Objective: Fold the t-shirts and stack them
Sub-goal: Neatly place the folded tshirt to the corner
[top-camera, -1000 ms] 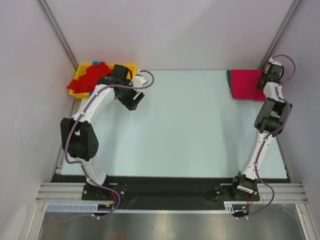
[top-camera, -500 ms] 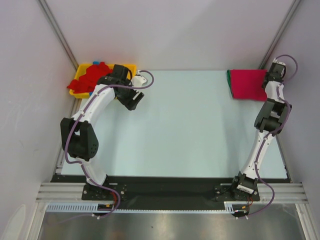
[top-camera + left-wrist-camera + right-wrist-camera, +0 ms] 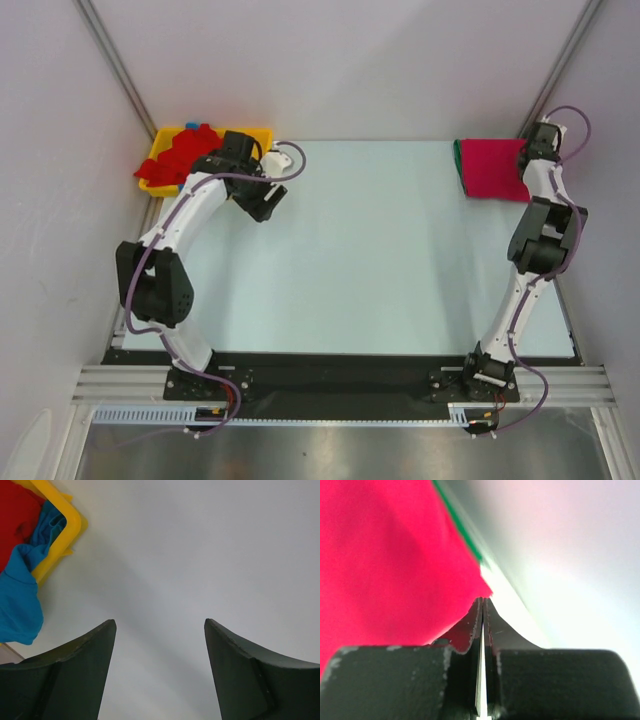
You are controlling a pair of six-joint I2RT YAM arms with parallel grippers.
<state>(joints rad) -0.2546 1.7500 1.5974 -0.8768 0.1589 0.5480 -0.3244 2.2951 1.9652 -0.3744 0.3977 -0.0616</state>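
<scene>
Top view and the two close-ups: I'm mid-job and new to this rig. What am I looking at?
The left arm and right arm are robots bolted at the table's near edge. The wide picture comes from a camera above and behind them; each close-up from a camera on one wrist, looking past its own jaws. Far left, a yellow tray holds a red shirt and a blue shirt. Far right, a folded pink shirt lies on a green shirt. The left jaws stand open over bare table beside the tray, empty. The right jaws are shut at the pink shirt's corner; whether they pinch cloth I cannot tell.
</scene>
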